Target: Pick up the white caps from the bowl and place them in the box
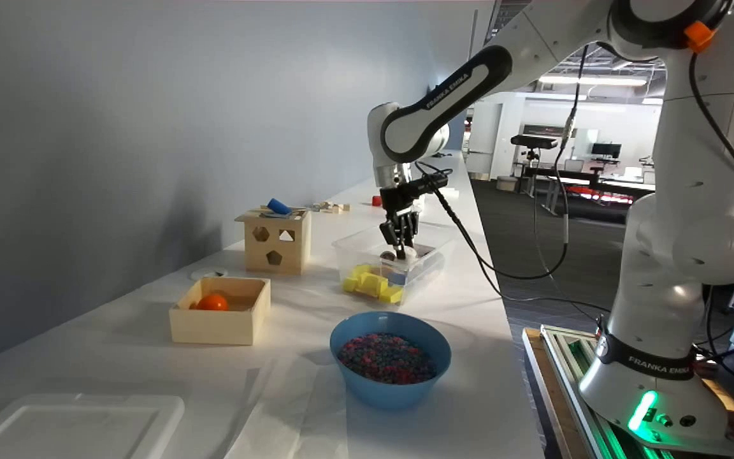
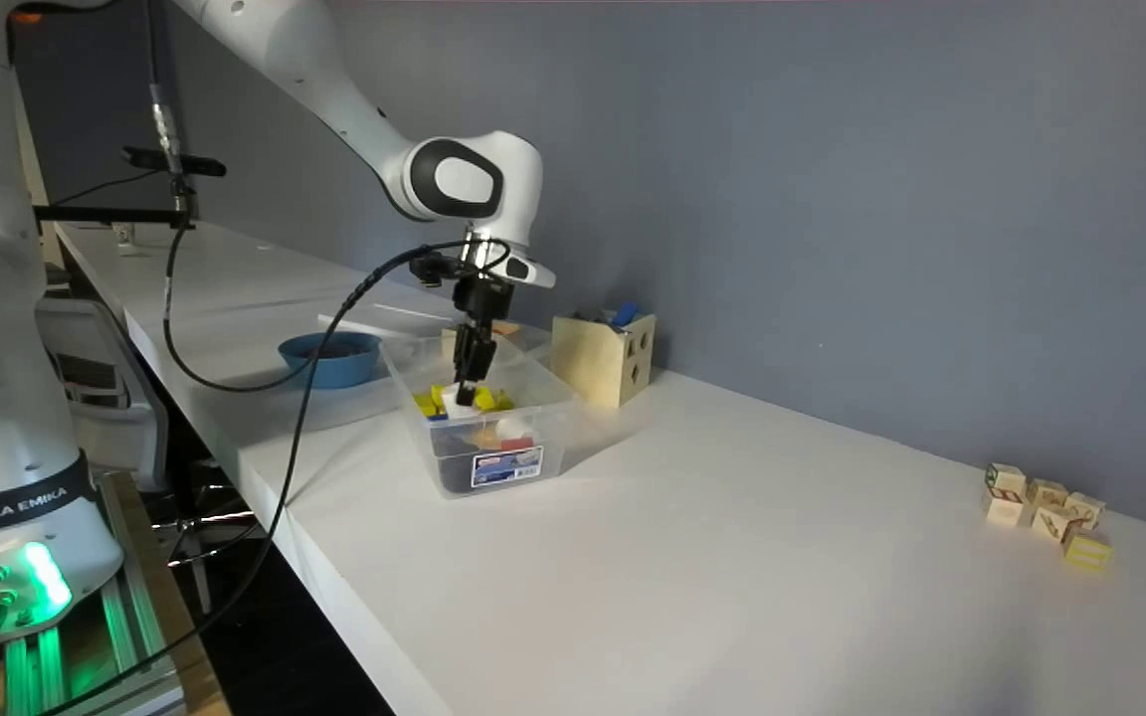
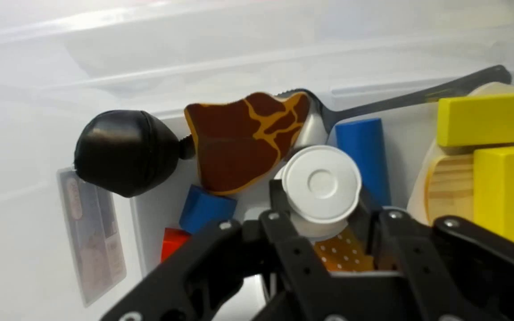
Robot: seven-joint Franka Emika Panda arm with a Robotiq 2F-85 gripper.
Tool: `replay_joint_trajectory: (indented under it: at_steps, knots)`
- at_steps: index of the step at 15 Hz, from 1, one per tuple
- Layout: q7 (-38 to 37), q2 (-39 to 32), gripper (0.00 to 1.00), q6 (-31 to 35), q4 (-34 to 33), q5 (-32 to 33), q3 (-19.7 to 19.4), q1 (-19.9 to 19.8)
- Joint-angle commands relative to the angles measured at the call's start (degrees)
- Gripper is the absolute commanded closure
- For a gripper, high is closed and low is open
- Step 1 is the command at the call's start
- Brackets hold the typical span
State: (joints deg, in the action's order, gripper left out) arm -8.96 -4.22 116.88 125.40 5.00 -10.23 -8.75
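My gripper [image 3: 323,203] is lowered into a clear plastic bin. Its fingers are closed on opposite sides of a round white cap [image 3: 321,183]. The cap shows between or beside the fingertips in both exterior views [image 1: 411,254] [image 2: 456,402]; the gripper is there too [image 1: 400,252] [image 2: 468,390]. Another whitish piece shows partly under the cap. The light-wood box [image 1: 276,248] with shaped holes stands by the wall, also in an exterior view [image 2: 588,366]. The bowl, a blue one, stands near the bin; its contents are small red and dark bits.
The clear bin [image 2: 545,438] holds yellow blocks [image 3: 489,120], blue pieces [image 3: 364,154], a brown steak-like piece [image 3: 239,142] and a black rounded object [image 3: 125,151]. A tan box [image 1: 211,326] with an orange item and a blue bowl [image 1: 386,394] stand nearby. Several letter blocks [image 2: 1050,512] lie apart.
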Motion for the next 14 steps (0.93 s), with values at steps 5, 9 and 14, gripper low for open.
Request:
replay_joint_trajectory:
  at_steps: [5, 9, 14]
  knots:
    - [-0.4, 14.1, 0.88, 6.2, 1.7, -5.3, 0.6, 0.0]
    - [-5.6, 12.2, 0.88, 9.1, -6.9, -5.9, 3.3, 1.0]
    - [-14.5, 10.7, 0.88, 10.6, -12.1, -2.0, 6.4, 1.6]
